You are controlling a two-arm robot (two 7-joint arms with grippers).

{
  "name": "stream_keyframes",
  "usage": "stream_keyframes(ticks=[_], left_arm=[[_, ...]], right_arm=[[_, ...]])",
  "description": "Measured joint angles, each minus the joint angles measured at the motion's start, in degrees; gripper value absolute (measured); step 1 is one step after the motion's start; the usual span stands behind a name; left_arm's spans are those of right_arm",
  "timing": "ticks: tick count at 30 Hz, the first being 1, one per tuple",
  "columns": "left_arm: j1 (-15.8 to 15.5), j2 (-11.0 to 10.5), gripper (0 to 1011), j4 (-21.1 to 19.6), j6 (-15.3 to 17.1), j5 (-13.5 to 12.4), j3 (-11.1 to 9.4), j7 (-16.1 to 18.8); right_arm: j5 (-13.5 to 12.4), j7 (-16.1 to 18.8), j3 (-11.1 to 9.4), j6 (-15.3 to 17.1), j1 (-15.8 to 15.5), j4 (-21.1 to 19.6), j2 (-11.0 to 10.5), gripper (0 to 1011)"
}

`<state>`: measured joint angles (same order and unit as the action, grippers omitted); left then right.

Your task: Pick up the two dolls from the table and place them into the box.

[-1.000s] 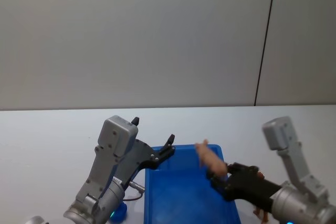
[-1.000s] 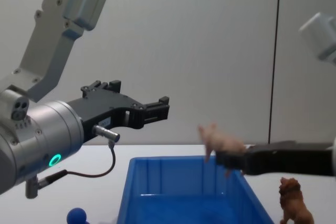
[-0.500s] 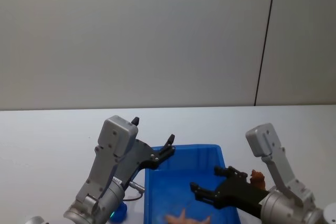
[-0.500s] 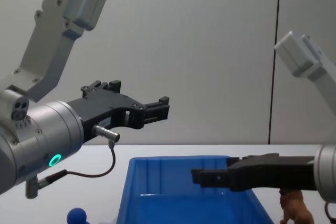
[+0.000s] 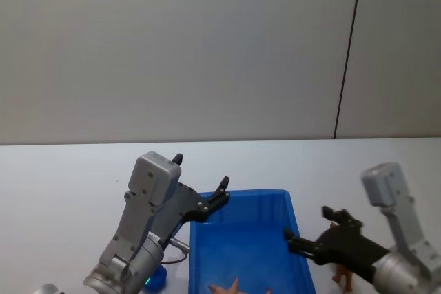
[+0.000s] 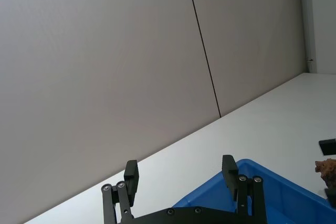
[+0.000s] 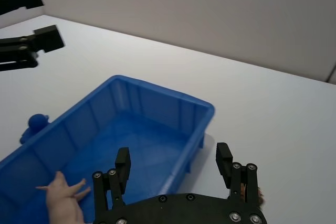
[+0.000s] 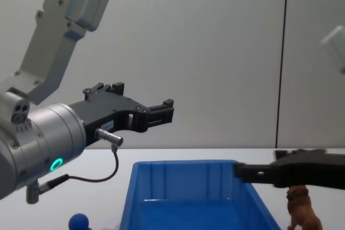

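Note:
The blue box (image 5: 241, 242) stands on the white table (image 5: 62, 170) between my arms. A pink toy animal (image 7: 65, 196) lies on the box floor. The brown lion doll (image 8: 302, 207) stands on the table just right of the box. My right gripper (image 7: 173, 158) is open and empty, hovering over the box's right rim, with the lion (image 7: 247, 190) partly hidden behind one finger. The dark-blue doll with a ball top (image 8: 79, 222) stands on the table left of the box (image 7: 152, 129). My left gripper (image 8: 164, 111) is open and held in the air above the box's far left corner.
The table stretches wide and white behind and to both sides of the box. A grey wall with a dark vertical seam (image 5: 348, 53) rises behind it. My left arm's body (image 5: 141, 232) stands close to the box's left wall.
The pink toy left my right gripper and dropped into the box. The right gripper then opened and drew back to the right, over the box's right rim near the lion. The left arm stayed still.

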<state>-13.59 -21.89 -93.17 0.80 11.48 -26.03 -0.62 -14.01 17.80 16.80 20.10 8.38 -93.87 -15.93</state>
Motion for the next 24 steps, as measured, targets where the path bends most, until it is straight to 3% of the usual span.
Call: stream_keyframes(ticks=[11,24], left_arm=[[0.0,0.0,1002,0.0,0.0,0.0,0.0,0.0],[0.0,0.0,1003,0.0,0.0,0.0,0.0,0.0]], right_arm=[[-4.1,-5.9,-2.8,-1.6,-4.5,-3.3,-3.8,1001],[-6.8,-7.5,-3.6,0.8,-6.0,-1.7,-4.8,1001]])
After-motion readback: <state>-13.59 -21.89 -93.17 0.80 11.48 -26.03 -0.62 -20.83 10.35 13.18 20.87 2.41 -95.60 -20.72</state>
